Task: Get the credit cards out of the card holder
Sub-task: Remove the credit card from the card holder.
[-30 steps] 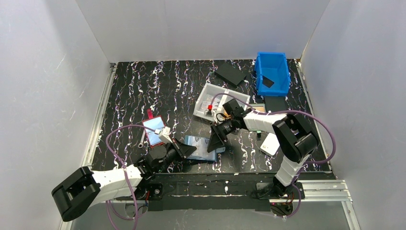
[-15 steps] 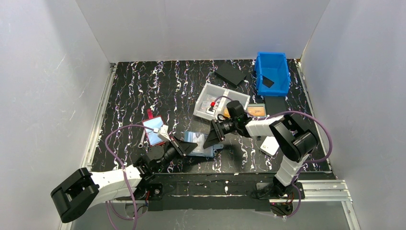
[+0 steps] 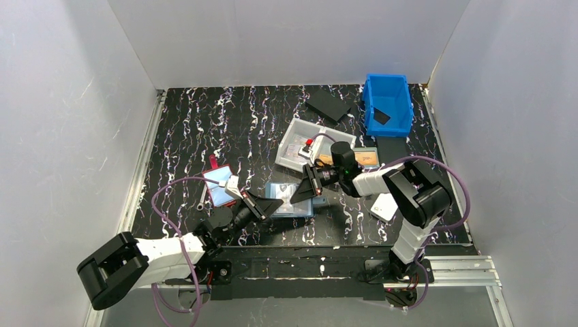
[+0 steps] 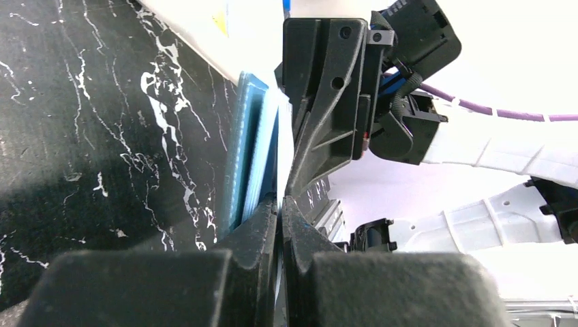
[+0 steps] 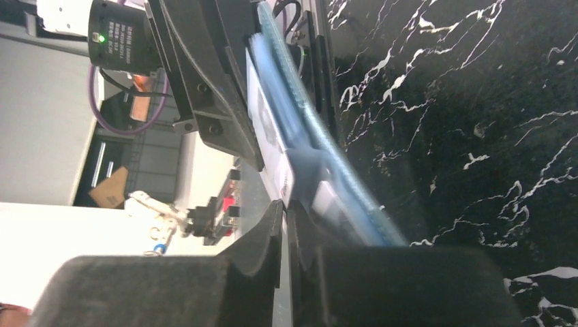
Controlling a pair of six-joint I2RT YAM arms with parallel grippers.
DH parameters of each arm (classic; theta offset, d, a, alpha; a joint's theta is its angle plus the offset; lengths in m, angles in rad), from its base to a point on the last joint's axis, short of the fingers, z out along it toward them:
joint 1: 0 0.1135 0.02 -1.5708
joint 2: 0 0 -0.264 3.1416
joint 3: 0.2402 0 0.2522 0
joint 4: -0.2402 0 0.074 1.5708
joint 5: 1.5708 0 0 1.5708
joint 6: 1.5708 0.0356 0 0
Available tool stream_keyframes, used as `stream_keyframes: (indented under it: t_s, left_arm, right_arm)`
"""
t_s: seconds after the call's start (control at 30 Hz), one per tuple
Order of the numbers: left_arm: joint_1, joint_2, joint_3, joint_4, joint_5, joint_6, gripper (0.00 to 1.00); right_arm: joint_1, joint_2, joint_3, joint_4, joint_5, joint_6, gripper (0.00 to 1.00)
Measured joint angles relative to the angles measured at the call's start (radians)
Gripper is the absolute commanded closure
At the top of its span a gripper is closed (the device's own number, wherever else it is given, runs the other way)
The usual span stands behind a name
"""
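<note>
Card holder [image 3: 292, 206]: lies low over the table [image 3: 225, 129], near the front edge, midway between the two arms. Its long axis runs left to right, one end toward each gripper.

Left gripper [image 3: 276, 203]: clenched on the holder's left end. The left wrist view shows its fingers pressed together over the edge-on blue layers.

Right gripper [image 3: 298, 197]: at the holder's middle, just as near. Its fingers are all but together on a thin pale edge away from the small blue tab [image 5: 308, 163]. I take this for a credit card [image 5: 267, 136], though I cannot rule out that the pocket is pinched with it.

Judgement: the card should leave along the long axis, rightward and away from the left gripper, which anchors the holder.

Red-edged holder [image 3: 219, 184]: lies apart, to the left.
</note>
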Motion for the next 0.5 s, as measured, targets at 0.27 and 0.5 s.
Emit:
stream_keyframes:
  t_s: [0.27, 0.5]
  left_arm:
    - [0.0, -0.034, -0.012, -0.023, -0.02, -0.018, 0.87]
    - [0.0, -0.269, -0.011, -0.132, -0.082, -0.021, 1.0]
  right_arm:
    - [-0.004, 0.015, 0.067, -0.229, -0.037, -0.208, 0.99]
    - [-0.015, 0.078, 0.163, -0.652, -0.05, -0.586, 0.99]
